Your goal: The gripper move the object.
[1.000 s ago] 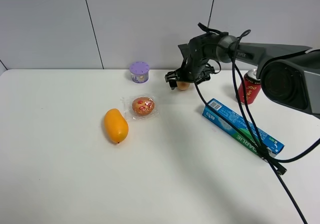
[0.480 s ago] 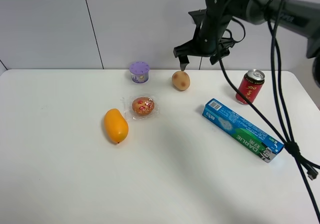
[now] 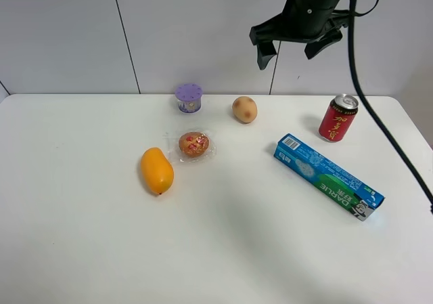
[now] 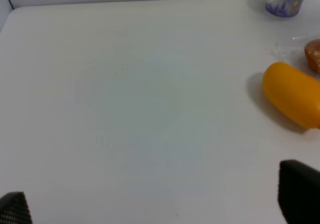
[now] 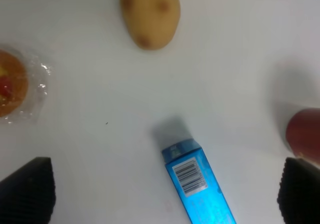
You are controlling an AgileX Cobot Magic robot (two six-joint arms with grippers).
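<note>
Operator: What is sitting closest to me?

Helper: You are looking at the blue box [image 3: 329,175] lying flat at 4 o'clock on the table [image 3: 81,250]. The mango [image 3: 157,170] is lying at 9 o'clock, and the wrapped cake [image 3: 194,144] is resting just beside it. The left gripper [image 4: 156,204] is hanging over the bare side by the mango. Its jaws are wide apart with nothing in them. I think it is waiting there so it is not getting in the way.

Operator: And farther back?

Helper: The red can [image 3: 337,118] is standing up at 2 o'clock. The potato [image 3: 244,109] is lying on the table at 12 o'clock, and nothing is touching it. The purple cup [image 3: 189,97] is sitting near it, at its 9 o'clock.

Operator: Where is my right gripper [image 3: 289,47]?

Helper: You are holding it high up, well above the potato. Its jaws are spread wide and carrying nothing. So the potato looks set down. I think you are keeping the arm high so it is not bumping anything.
</note>
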